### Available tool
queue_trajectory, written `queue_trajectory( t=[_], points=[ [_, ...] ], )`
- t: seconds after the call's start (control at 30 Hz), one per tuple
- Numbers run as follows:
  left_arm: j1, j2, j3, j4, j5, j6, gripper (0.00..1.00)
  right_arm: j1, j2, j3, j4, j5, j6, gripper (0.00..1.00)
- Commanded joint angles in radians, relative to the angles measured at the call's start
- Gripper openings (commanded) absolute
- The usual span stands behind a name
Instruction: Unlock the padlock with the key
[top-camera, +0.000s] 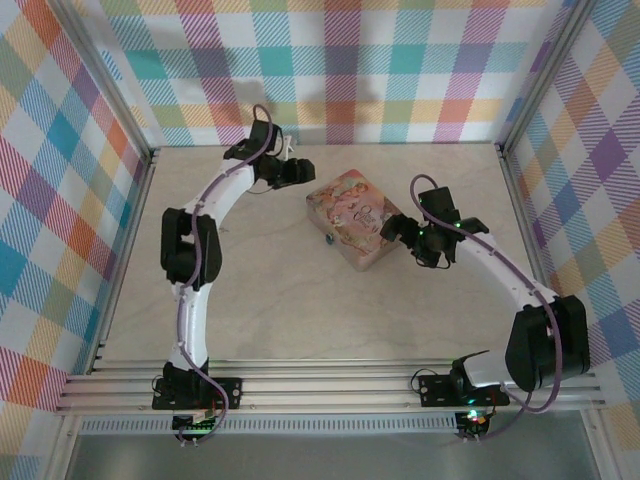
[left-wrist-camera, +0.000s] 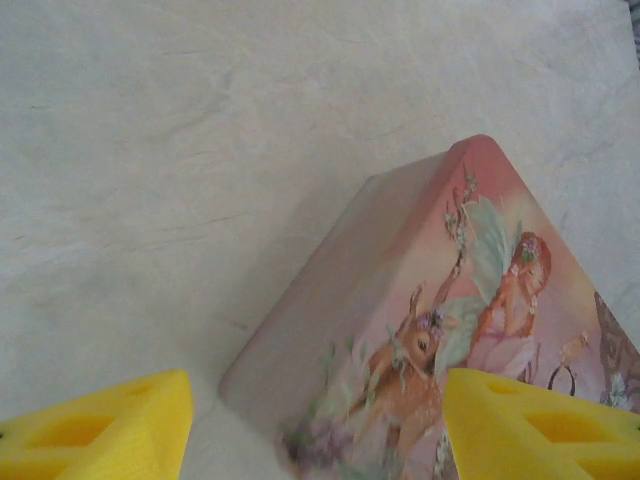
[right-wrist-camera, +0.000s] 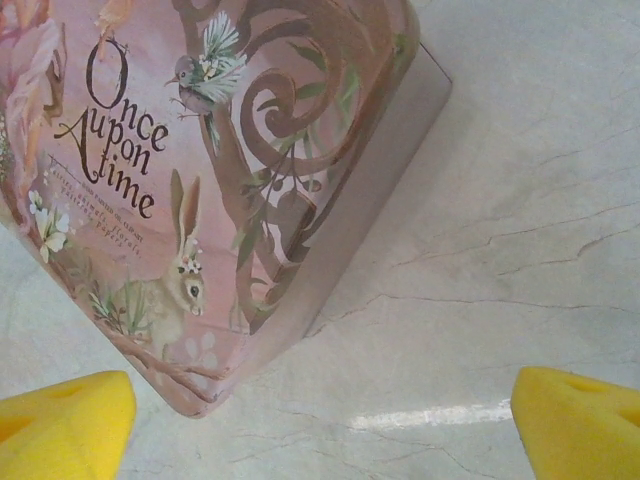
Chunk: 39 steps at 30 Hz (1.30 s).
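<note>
Table (top-camera: 300, 320): we find a pale, marbled surface enclosed by plaid panels (top-camera: 60, 200) on three sides.
Left arm (top-camera: 200, 230): it rises along the left side and bends right towards the tin's far-left corner.
Right arm (top-camera: 500, 270): it reaches in from the near right to the tin's right corner.
Tin (top-camera: 355, 215): pink, picture-printed and rectangular, it lies flat at mid-table, set diagonally; the lid reads "Once upon a time".
Left gripper (top-camera: 297, 172): it sits just beside the tin's far-left corner; we see its yellow fingers (left-wrist-camera: 110, 425) well apart and holding nothing.
Right gripper (top-camera: 397, 230): it is at the tin's right corner with jaws spread wide and nothing between them; we cannot tell whether it touches the tin.
Padlock (top-camera: 326, 238): we note a tiny bluish item on the tin's near-left side, apart from both grippers and too small for detail.
</note>
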<state>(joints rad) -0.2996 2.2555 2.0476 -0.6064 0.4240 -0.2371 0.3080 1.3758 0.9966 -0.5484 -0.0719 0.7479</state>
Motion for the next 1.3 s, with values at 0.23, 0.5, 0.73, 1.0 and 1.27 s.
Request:
queue_trajectory(
  t=[0.23, 0.5, 0.73, 1.0, 1.27],
  points=[
    [-0.073, -0.013, -0.157, -0.062, -0.001, 0.015, 0.66, 0.000, 0.271, 0.164, 0.038, -0.099, -0.070, 0.89],
    [-0.076, -0.293, -0.691, 0.164, -0.052, -0.128, 0.65, 0.000, 0.511, 0.448, -0.093, -0.054, -0.265, 0.87],
    [-0.093, -0.370, -0.824, 0.278, -0.074, -0.238, 0.62, 0.000, 0.709, 0.671, -0.102, -0.175, -0.295, 0.80],
    [-0.099, -0.260, -0.678, 0.291, -0.091, -0.270, 0.57, 0.000, 0.898, 0.933, -0.134, -0.253, -0.271, 0.78],
    [-0.099, -0.130, -0.434, 0.216, -0.109, -0.245, 0.57, 0.000, 0.982, 1.135, -0.216, -0.209, -0.278, 0.84]
  ],
)
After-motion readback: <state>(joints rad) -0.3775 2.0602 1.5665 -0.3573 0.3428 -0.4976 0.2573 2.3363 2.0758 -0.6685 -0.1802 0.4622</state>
